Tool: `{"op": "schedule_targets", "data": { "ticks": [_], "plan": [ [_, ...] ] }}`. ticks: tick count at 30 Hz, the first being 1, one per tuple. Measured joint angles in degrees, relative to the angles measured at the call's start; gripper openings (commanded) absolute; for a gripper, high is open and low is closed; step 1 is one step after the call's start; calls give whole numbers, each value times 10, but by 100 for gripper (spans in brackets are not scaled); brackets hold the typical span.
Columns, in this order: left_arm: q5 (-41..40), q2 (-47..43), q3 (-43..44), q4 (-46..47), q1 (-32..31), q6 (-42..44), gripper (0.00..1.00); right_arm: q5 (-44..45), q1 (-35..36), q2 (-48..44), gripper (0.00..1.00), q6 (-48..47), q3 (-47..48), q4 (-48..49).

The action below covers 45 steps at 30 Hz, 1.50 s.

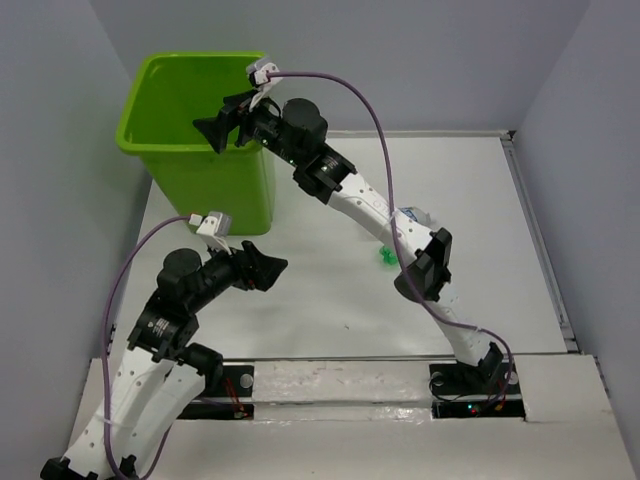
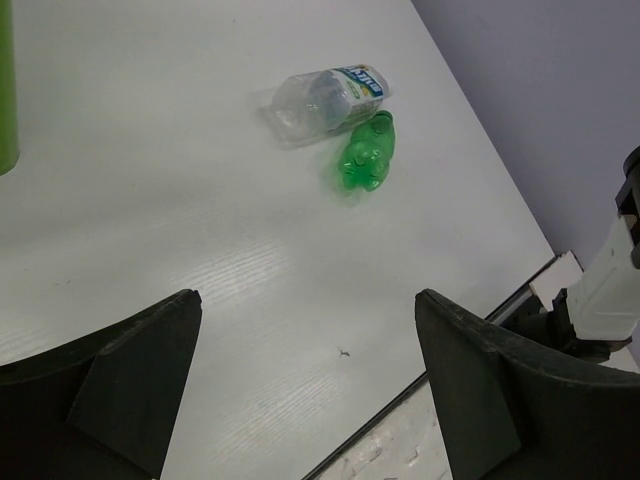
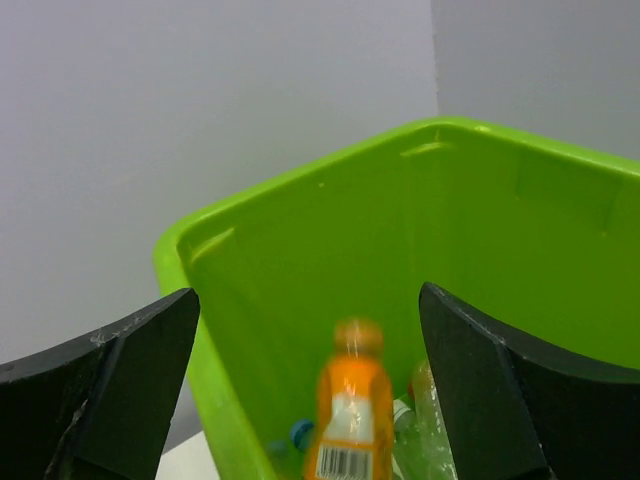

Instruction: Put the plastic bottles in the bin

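White tabletop and grey walls framed my view; the left gripper hung low over the table, jaws spread wide and holding nothing. Ahead of it and to its right lay the green bottle, on its side and just beside the clear blue-labelled bottle. The green one's long axis ran diagonally away from the fingers, lobed base toward them and neck pointing off; the clear one lay crosswise, label end to the right. I judged the left gripper nearer to both, so the next reach looked like its job. The right gripper stood over the bin, jaws wide apart and gripping nothing; below them a blurred orange bottle was falling into the bin toward other bottles.
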Motion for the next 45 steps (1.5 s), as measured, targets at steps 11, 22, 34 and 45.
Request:
{"op": "schedule_targets", "data": {
  "ticks": [11, 22, 34, 45],
  "plan": [
    [-43, 103, -2, 93, -172, -58, 98, 75, -16, -433, 0, -26, -508, 83],
    [-261, 462, 157, 193, -383, 32, 98, 223, -217, -999, 0, 165, -1137, 102],
    [-242, 794, 408, 238, -376, 227, 96, 347, -221, -1255, 0, 249, -1257, -109],
    [-215, 877, 467, 229, -354, 246, 90, 387, -221, -1300, 0, 231, -1247, -170]
  ]
}}
